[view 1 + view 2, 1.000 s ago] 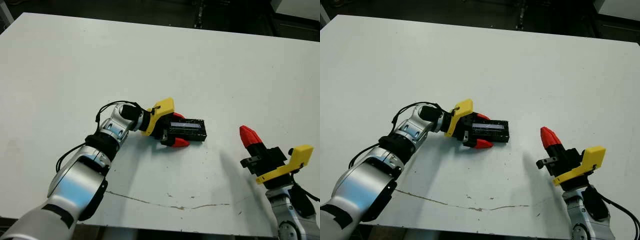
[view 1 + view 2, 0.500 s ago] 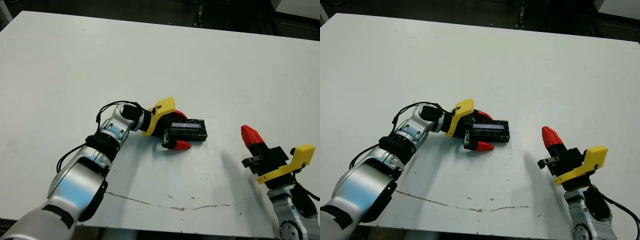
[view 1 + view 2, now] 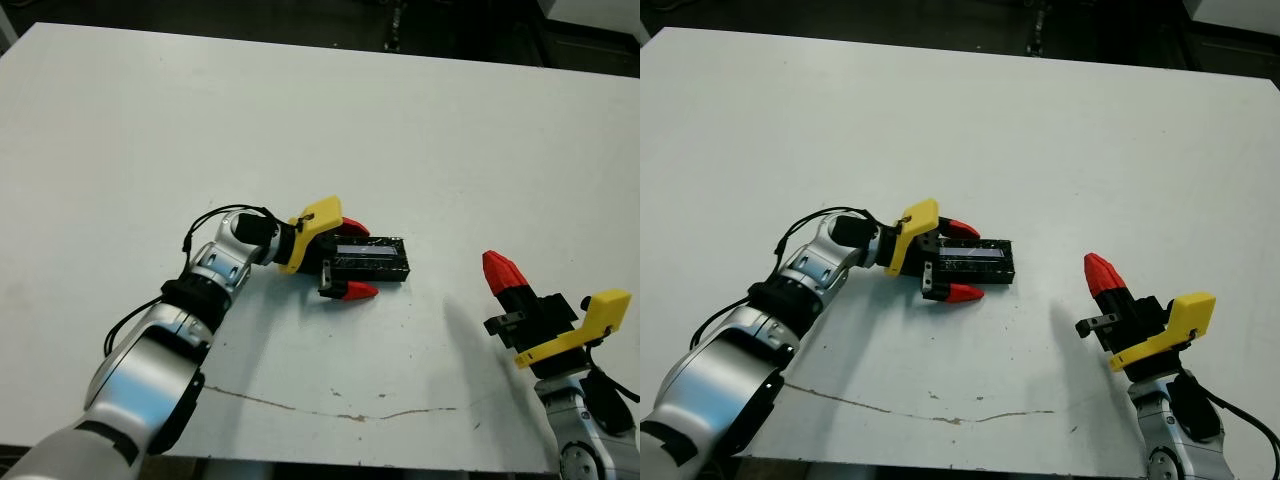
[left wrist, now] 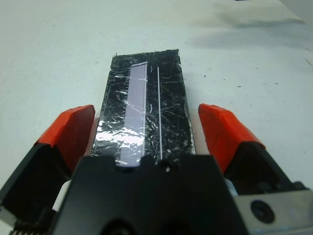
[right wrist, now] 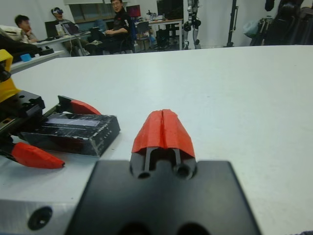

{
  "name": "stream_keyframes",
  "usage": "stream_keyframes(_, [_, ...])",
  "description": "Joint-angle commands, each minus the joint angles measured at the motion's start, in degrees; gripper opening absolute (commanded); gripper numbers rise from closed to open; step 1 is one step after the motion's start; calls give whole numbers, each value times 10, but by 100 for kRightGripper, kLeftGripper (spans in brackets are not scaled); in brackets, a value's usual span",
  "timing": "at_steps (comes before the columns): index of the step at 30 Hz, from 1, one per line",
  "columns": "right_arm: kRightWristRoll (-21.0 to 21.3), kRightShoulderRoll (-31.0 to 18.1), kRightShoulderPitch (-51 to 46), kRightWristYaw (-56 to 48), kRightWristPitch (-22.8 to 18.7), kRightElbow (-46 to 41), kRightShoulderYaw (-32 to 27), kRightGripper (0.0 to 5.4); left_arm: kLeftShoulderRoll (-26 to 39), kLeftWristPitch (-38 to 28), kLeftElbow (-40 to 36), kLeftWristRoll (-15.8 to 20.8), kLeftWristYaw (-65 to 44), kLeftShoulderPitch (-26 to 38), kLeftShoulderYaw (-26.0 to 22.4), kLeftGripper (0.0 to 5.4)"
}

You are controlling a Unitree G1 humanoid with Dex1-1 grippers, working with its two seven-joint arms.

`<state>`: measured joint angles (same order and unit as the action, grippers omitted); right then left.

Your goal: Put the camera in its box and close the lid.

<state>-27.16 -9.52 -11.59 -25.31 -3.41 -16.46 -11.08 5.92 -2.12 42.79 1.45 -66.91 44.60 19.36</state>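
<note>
The left claw (image 3: 350, 258) has spread its fingers wider than a moment ago, freeing the closed box, whose crinkly lid (image 4: 142, 110) sits between them on the white surface (image 3: 150, 130). The task looks finished. Well apart, the right claw (image 3: 1100, 274) hovers pressed shut, empty.

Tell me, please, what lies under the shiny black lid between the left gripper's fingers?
The lid sits on the box, whose dark side wall shows beneath it. The left gripper straddles it, fingers open. The box's inside is covered, so the camera cannot be seen.
</note>
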Motion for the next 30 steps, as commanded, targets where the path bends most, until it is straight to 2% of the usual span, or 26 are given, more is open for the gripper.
stream_keyframes(1, [4, -5, -7, 12, -8, -10, -2, 0, 27, 10, -22, -25, -2, -46, 20, 539])
stream_keyframes(6, [-11, -10, -4, 3, -14, -7, -3, 0, 69, 15, -49, -16, -6, -61, 6, 539])
stream_keyframes(10, [-4, -11, -2, -3, -1, -4, -2, 0, 105, 16, -57, 0, -12, -75, -14, 539])
stream_keyframes(21, [-1, -10, 0, -8, 0, -2, -1, 0, 199, 52, -98, 35, -8, -121, -63, 539])
stream_keyframes(27, [0, -11, 2, -15, 4, 0, -1, 0, 243, 50, -112, 54, -39, -127, -79, 539])
stream_keyframes(30, [3, -10, 1, -12, 3, -1, -1, 0, 280, 67, -119, 54, -92, -105, -71, 539])
